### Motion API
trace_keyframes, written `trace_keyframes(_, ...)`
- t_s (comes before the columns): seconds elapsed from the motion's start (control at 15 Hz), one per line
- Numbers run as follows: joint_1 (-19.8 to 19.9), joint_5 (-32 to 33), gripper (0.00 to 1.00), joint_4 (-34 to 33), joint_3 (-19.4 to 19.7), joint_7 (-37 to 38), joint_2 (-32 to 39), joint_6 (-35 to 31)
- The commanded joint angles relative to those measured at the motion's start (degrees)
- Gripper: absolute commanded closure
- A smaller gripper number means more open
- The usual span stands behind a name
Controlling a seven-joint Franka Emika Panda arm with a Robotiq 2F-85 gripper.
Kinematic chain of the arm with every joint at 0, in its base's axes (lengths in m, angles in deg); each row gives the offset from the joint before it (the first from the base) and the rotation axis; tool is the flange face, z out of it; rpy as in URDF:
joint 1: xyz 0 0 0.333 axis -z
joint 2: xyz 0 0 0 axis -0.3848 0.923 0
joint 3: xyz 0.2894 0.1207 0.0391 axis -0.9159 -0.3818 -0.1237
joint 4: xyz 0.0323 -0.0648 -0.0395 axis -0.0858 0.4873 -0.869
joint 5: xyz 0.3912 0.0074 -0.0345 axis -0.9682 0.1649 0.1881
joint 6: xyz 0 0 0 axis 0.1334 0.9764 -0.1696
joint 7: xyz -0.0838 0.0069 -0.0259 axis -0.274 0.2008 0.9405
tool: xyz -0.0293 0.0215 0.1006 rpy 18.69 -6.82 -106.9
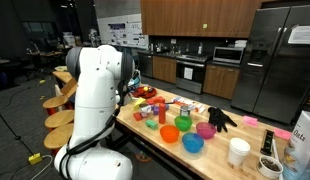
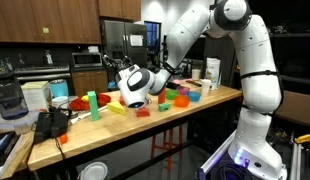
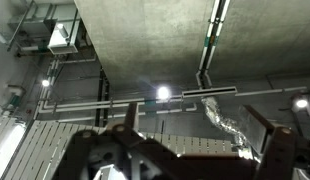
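Note:
My gripper [image 2: 126, 80] hangs well above the wooden table [image 2: 145, 125], over a spread of coloured blocks, and is turned upward. In the wrist view my gripper [image 3: 200, 112] is open, and only the ceiling shows between its dark fingers [image 3: 131, 120]. It holds nothing. Nearest to it are a yellow block [image 2: 115, 108], a green block [image 2: 92, 100] and a red block [image 2: 143, 113]. In an exterior view the white arm [image 1: 95, 100] hides the gripper.
Orange [image 1: 170, 133], blue [image 1: 192, 144], green [image 1: 183, 124] and pink [image 1: 205, 129] bowls stand on the table, with a black glove [image 1: 221, 118] and white cups [image 1: 238, 152]. A blender [image 2: 7, 100] and a black object [image 2: 50, 123] sit at one end. Wooden stools [image 1: 59, 120] line the side.

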Motion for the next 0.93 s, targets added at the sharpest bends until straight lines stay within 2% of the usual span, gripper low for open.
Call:
trace_keyframes(0.0,-0.4,0.0,0.00,0.6,0.2,0.0,-1.1,-0.3)
trace_keyframes(0.07,0.3,0.0,0.00,0.4,-0.9,0.0,-0.5,-0.2)
trace_keyframes(0.87,-0.4,0.0,0.00,0.0,-0.3,0.0,0.1,0.0)
